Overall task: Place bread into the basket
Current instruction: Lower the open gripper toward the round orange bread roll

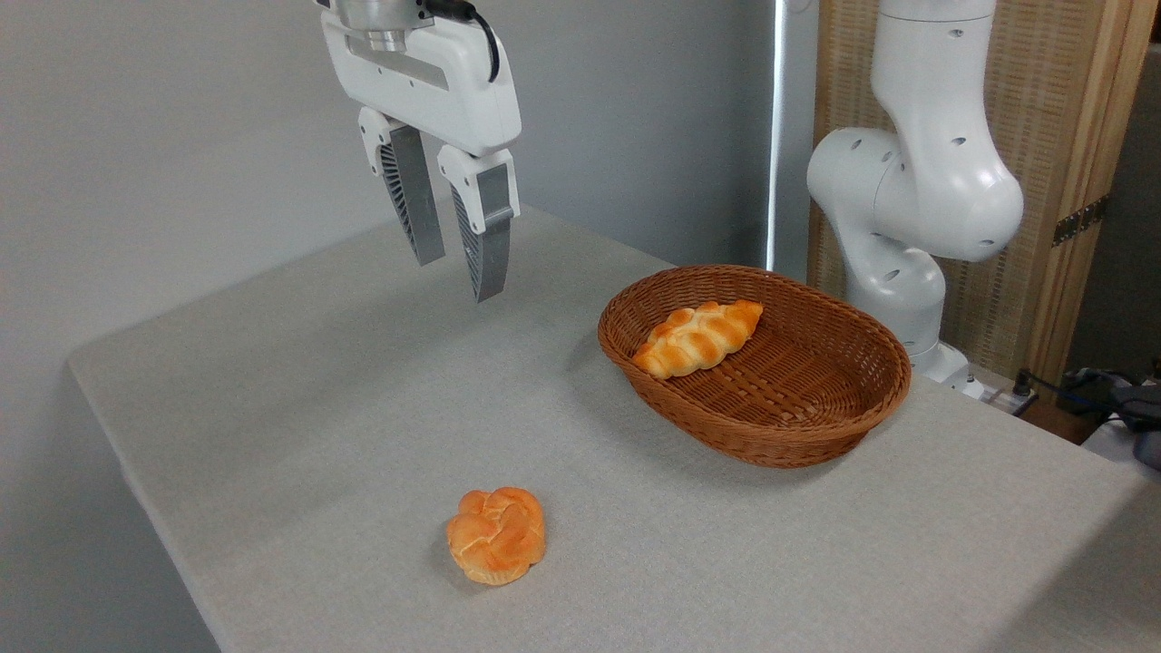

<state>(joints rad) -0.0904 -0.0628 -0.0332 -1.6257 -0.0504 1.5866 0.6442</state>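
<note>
A single fixed camera looks down at a slant from above the near edge of a grey table (272, 408), facing a pale wall (163, 136) behind it. It sits at middling range: most of the tabletop fits in view, the robot's base (907, 227) stands at the far right, and its gripper (458, 277) hangs at upper left

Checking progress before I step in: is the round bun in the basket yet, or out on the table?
Out. The round bun lies on the table, apart from the basket, which holds only the braided loaf. The gripper hangs open, empty.
</note>
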